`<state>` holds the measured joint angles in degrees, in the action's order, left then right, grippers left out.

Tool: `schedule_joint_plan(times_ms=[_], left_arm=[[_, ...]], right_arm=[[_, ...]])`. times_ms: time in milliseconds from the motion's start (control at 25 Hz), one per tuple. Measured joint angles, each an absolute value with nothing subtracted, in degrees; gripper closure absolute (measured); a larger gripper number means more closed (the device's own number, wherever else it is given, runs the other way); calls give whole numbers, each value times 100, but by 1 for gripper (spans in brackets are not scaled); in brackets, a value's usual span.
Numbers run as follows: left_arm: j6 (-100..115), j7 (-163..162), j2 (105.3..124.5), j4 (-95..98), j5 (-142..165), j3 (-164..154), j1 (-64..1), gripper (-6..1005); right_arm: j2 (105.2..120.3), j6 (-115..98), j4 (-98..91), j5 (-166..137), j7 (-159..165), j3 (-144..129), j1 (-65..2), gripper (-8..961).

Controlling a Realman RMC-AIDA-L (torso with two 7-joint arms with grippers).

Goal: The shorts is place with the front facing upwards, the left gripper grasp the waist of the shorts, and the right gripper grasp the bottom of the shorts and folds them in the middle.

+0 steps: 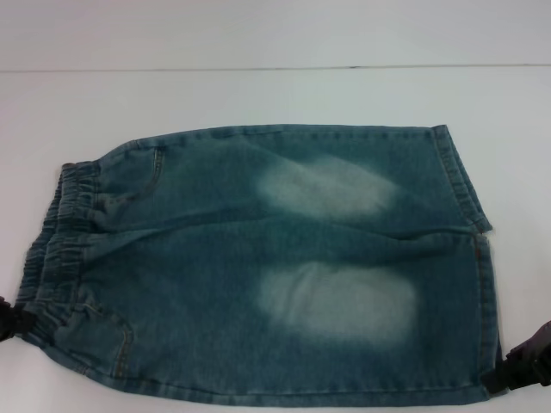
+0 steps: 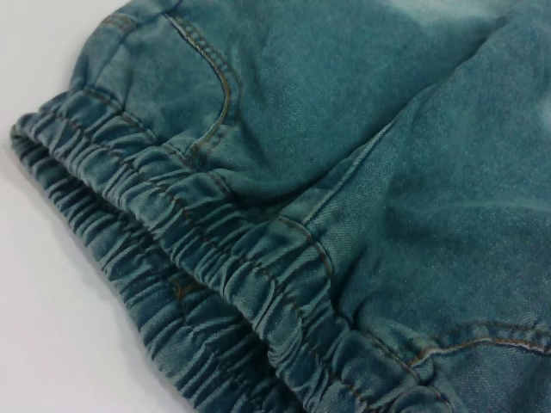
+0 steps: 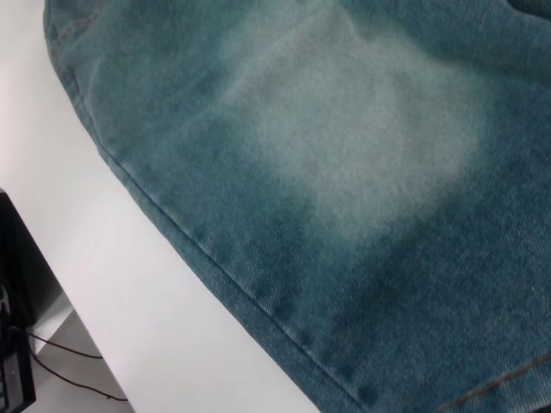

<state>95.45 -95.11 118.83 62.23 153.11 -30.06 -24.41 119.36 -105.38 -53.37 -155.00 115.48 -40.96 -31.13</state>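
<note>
The shorts [image 1: 258,258] lie flat on the white table, blue-green denim with two pale patches. The ruffled elastic waist [image 1: 60,232] is at the left and the stitched leg hems, the bottom [image 1: 469,198], are at the right. The cartoon is out of view. My left gripper [image 1: 10,322] shows only as a dark tip at the near corner of the waist. My right gripper [image 1: 521,368] shows as a dark tip at the near corner of the hems. The left wrist view shows the waist [image 2: 198,284] close up. The right wrist view shows a pale patch [image 3: 362,155].
The white table [image 1: 258,95] extends beyond the shorts to a far edge. In the right wrist view the table's near edge [image 3: 129,284] runs just beside the shorts, with dark equipment and cables [image 3: 17,361] below it.
</note>
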Motion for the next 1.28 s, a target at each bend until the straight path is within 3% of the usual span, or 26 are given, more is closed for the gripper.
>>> schedule_joint_plan(times_ms=[400,1080,1280], left_arm=[[9598,-9555,11883,6223,15308,-2997,-2451,950],[9892,-10799,11825,6788,14559,-2872,-2895,950],[9596,-11215,11815,6811,14537,-2870,-3167,950]], right_arm=[[11948,-10419,-5346,-15501,11506,-4141,-3114,880],[11853,-10624,-6518,-14488,11361,-3269,-3207,916],[11916,-10161,-6570,-14369,11526,-3167,-3417,915]])
